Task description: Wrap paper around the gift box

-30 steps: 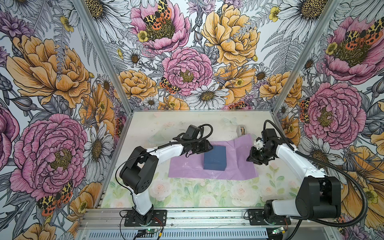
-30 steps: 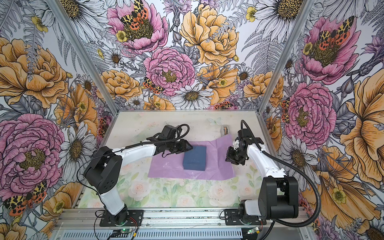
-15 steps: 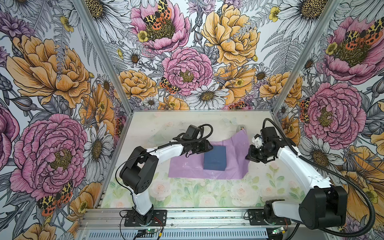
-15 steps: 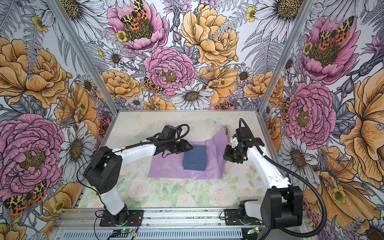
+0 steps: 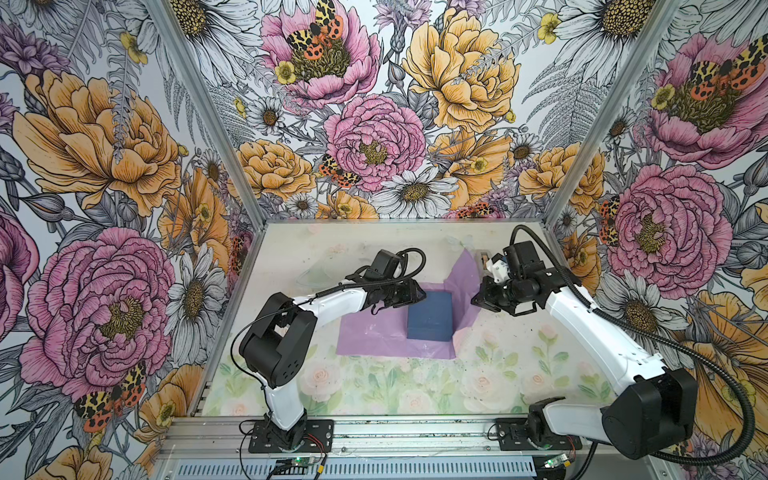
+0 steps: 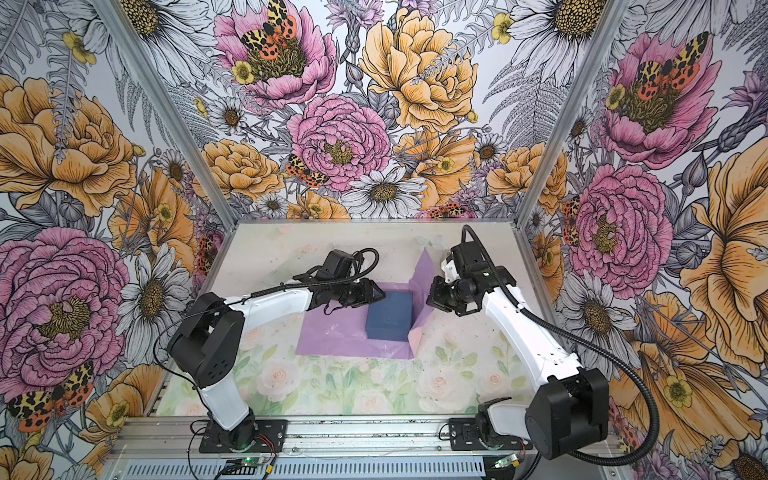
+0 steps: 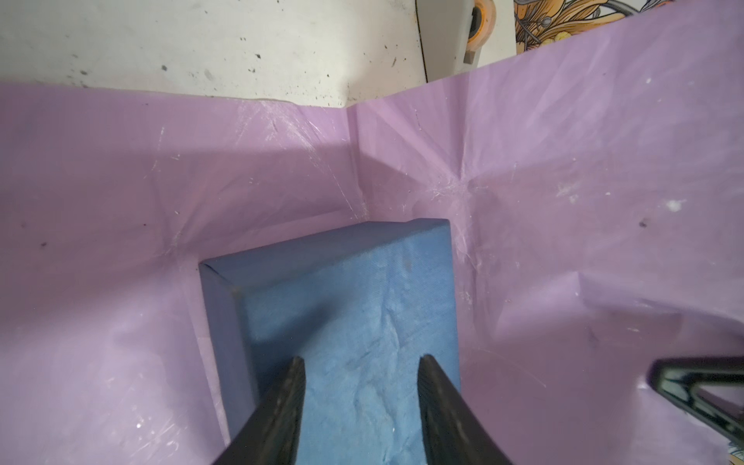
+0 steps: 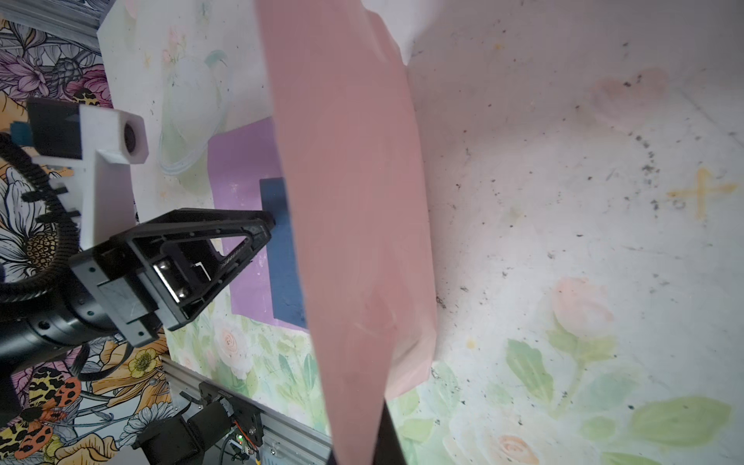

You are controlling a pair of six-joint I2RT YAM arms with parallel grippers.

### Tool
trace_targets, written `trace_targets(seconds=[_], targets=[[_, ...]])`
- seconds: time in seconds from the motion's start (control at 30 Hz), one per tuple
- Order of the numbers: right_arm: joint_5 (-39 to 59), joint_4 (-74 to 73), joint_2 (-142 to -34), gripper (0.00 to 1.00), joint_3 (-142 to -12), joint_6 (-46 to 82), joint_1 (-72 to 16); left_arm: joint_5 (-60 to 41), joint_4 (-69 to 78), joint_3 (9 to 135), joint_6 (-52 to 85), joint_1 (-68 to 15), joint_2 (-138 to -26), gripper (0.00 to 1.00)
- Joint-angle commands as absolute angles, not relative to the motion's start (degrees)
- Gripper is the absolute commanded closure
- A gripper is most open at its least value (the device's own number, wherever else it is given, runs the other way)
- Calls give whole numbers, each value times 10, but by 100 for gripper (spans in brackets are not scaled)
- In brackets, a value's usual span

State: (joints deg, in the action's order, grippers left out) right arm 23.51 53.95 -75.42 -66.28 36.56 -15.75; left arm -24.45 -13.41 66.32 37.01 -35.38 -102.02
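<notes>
The dark blue gift box (image 5: 430, 316) (image 6: 388, 316) sits on the lilac paper (image 5: 374, 332) (image 6: 332, 336) in mid-table. My left gripper (image 5: 419, 293) (image 6: 380, 296) is open, its fingertips over the box's far left top edge. In the left wrist view both fingers straddle the box top (image 7: 350, 306), the left gripper (image 7: 360, 362) holding nothing. My right gripper (image 5: 476, 300) (image 6: 430, 301) is shut on the paper's right edge, and that flap stands up beside the box. The flap's pink underside (image 8: 354, 201) fills the right wrist view above my right gripper (image 8: 376, 435).
A grey tape dispenser (image 5: 484, 259) (image 7: 471, 32) stands at the back, just behind the raised flap. The metal frame posts and floral walls close in the table on three sides. The rail with both arm bases (image 5: 374, 432) runs along the front edge.
The right gripper has closed on the paper's right edge and carried it up and left, so the flap that lay flat now stands beside the box. The left arm has not moved.
</notes>
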Motion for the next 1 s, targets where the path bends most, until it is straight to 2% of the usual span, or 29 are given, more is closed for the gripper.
trace_targets(seconds=[0.0, 0.33, 0.63, 0.97], targets=[[203, 528, -769, 100, -685, 409, -182, -212, -161, 664, 357, -343, -1024, 52], [152, 521, -821, 100, -732, 441, -262, -251, -126, 671, 380, -317, -985, 50], [136, 520, -864, 100, -765, 443, -295, -298, -56, 670, 446, -305, -921, 49], [131, 516, -881, 100, -771, 439, -307, -280, -84, 727, 476, -338, -949, 49]])
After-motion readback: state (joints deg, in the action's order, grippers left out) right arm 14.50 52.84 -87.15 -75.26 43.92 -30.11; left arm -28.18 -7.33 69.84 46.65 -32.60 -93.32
